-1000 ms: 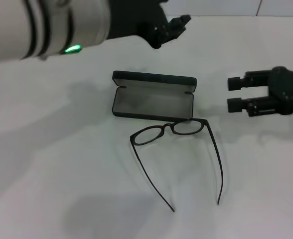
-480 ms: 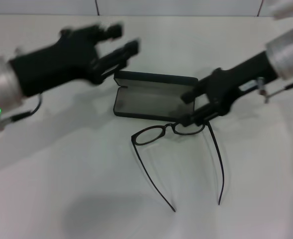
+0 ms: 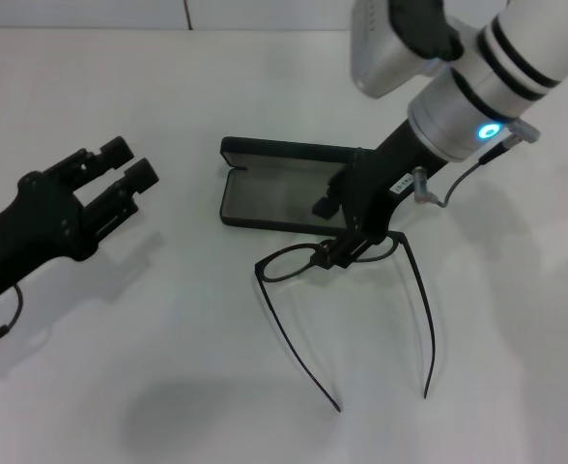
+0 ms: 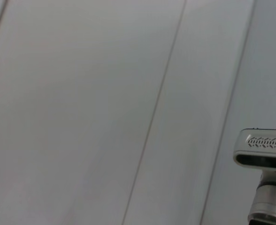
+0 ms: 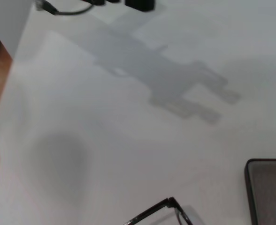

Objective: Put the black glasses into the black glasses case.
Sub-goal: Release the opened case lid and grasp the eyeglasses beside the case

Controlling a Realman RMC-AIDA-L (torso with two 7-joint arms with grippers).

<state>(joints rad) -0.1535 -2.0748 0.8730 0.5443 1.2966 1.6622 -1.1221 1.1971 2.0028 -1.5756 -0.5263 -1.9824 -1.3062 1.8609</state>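
Observation:
The black glasses (image 3: 286, 263) lie unfolded on the white table, lenses just in front of the case and temple arms pointing toward me. The black glasses case (image 3: 265, 198) lies open with its lid standing at the back and its grey lining showing. My right gripper (image 3: 332, 232) is open and hangs over the case's front edge, one fingertip (image 3: 340, 255) at the bridge of the glasses. My left gripper (image 3: 122, 166) is open and empty, well to the left of the case. The right wrist view shows one corner of the glasses (image 5: 164, 206) and a corner of the case (image 5: 269, 192).
The white table (image 3: 168, 367) stretches wide around the glasses. The right wrist view shows the left gripper's shadow (image 5: 175, 84) on it and the table's edge (image 5: 6, 79). The left wrist view shows only a pale wall and a camera housing (image 4: 264, 152).
My right arm has swung in from the right, over the case's front edge to the glasses' bridge. My left arm has pulled back from behind the case to the left. The glasses have hardly moved.

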